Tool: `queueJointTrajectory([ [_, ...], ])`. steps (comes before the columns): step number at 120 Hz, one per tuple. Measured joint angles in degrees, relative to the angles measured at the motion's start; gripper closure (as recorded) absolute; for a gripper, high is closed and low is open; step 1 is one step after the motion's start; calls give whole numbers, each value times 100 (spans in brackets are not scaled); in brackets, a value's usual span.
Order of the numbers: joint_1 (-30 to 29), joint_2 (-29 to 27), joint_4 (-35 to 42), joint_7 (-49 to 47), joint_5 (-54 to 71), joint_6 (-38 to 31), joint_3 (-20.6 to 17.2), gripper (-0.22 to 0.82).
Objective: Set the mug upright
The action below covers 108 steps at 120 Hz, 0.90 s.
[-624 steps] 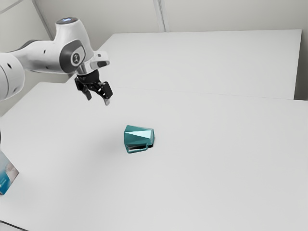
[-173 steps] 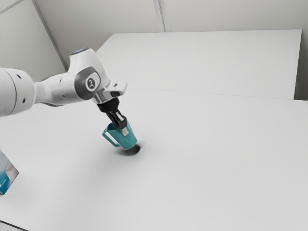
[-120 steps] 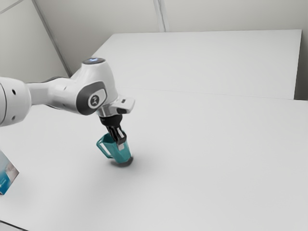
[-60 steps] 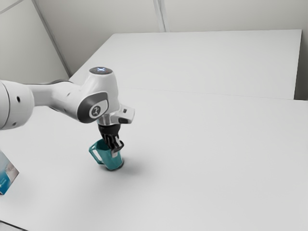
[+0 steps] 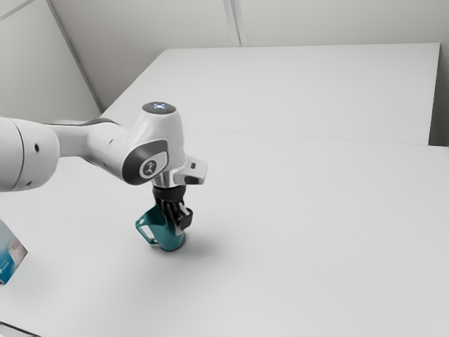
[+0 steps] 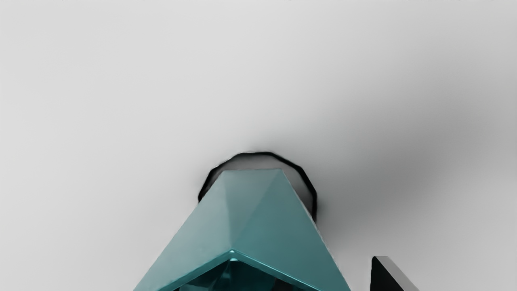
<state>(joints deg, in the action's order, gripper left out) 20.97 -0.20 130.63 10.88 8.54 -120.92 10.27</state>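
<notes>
The teal mug [image 5: 165, 232] stands on the table, opening up, leaning a little toward its handle, which points to the exterior view's left. My gripper [image 5: 178, 219] is over the mug's rim, open, one finger outside the wall on the side away from the handle. From the wrist view, the mug [image 6: 258, 218] shows its faceted side, a corner of the rim and the dark outline of its base. One of my gripper's fingers [image 6: 389, 277] stands apart from the mug wall there; the other is hidden.
A white tabletop [image 5: 302, 232] surrounds the mug. A box with blue print [image 5: 10, 256] sits at the exterior view's left edge. A second white surface [image 5: 295, 91] lies farther back.
The mug went from lying on its side to standing, carried toward the exterior view's lower left. In the last half second my gripper has opened around its wall and shifted slightly right.
</notes>
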Motion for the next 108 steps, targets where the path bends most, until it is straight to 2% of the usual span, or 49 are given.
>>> queueJointTrajectory([
  [17,73,-63,-31,-62,8,-9,9,24],
  [37,58,-178,-232,-118,27,-13,39,11],
  [76,-396,-164,-1310,-178,-6,277,184,2],
  [108,-494,-109,-2725,-210,34,1205,241,1],
])
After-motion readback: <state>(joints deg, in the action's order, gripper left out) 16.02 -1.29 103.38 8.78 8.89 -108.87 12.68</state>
